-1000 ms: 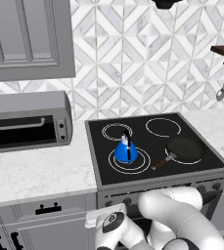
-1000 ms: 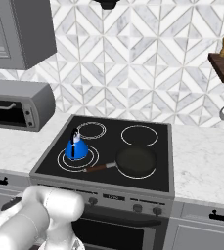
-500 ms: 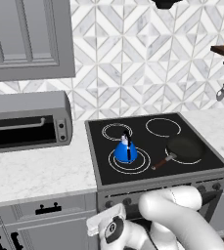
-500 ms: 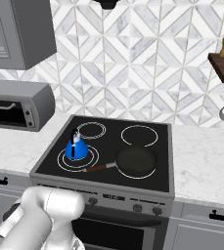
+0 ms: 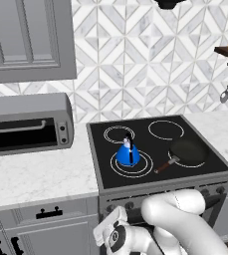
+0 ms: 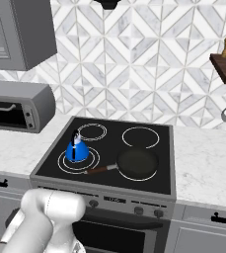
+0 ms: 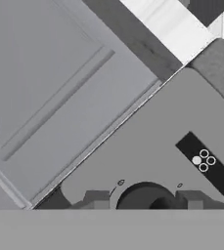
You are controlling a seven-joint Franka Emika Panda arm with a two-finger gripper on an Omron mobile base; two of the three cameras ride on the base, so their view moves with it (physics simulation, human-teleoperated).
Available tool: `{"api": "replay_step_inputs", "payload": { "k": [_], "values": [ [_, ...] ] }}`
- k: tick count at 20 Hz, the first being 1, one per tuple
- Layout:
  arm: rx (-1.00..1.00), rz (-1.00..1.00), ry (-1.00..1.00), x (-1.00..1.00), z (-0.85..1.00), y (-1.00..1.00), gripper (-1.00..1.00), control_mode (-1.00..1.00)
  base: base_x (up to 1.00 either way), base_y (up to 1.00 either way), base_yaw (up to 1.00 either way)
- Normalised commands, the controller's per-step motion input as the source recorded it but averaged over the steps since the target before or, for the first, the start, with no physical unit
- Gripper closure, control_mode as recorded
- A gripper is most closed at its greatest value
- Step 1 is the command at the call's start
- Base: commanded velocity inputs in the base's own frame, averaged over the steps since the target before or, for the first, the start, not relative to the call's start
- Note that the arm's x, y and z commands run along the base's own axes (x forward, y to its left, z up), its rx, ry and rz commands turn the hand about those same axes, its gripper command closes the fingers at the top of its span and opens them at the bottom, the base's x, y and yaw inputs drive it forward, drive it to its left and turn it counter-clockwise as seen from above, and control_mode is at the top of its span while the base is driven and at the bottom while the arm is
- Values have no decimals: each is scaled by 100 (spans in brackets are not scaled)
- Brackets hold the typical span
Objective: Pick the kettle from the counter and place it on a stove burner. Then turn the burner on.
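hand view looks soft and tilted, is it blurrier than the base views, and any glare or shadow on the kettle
Hand view: rolled diagonally and soft, the knob between the claw tips fuzzy-edged. Left base view: sharper; kettle evenly lit, faint sheen, no strong glare. Right base view: equally crisp; no clear shadow on the stove burner.

The white arm is folded low. In the left base view its thick links fill the 5 o'clock corner, and the wrist with a dark round joint points toward 7 o'clock. In the right base view a bulky elbow sits at 7 o'clock. The hand [image 7: 145, 202] shows only as two small finger tips at 6 o'clock in the hand view; their spacing is unclear.
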Motion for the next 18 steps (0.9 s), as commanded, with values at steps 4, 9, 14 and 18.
{"api": "replay_step_inputs", "payload": {
  "k": [4, 9, 14, 18],
  "values": [
    [-42, 6, 12, 2, 0, 78, 100, -100, 0, 0, 0],
    [-31, 3, 8, 0, 0, 59, 100, -100, 0, 0, 0],
    [-13, 0, 0, 0, 0, 27, 100, -100, 0, 0, 0],
    [0, 0, 0, 0, 0, 0, 100, -100, 0, 0, 0]
  ]
}}
